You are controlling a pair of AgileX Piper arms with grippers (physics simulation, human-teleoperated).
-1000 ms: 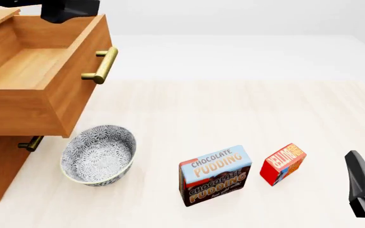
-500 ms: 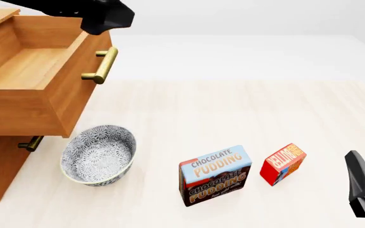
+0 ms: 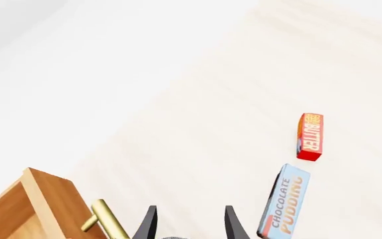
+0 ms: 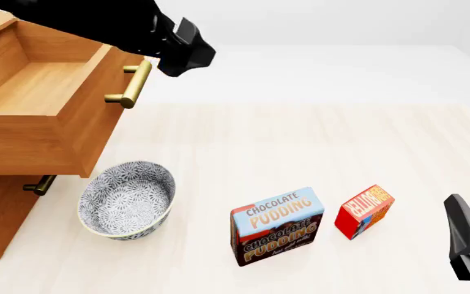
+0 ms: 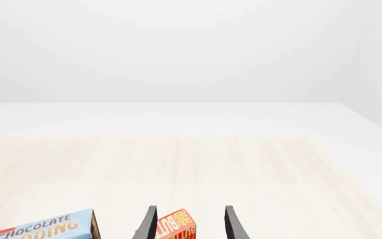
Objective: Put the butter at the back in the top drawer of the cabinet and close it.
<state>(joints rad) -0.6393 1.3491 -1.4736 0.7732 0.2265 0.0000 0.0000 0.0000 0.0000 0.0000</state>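
Your left gripper (image 4: 193, 50), jaws parted and empty, hovers beside the top drawer (image 4: 39, 92), which stands open. The butter (image 4: 364, 211) stands on the table (image 4: 300, 141) just before your open right gripper (image 5: 187, 221). Next, grasp it.

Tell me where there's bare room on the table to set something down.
Bare: the wide stretch beyond the pudding and butter, right of the drawer. Crowded: the near strip, where the bowl, pudding and butter sit close together.
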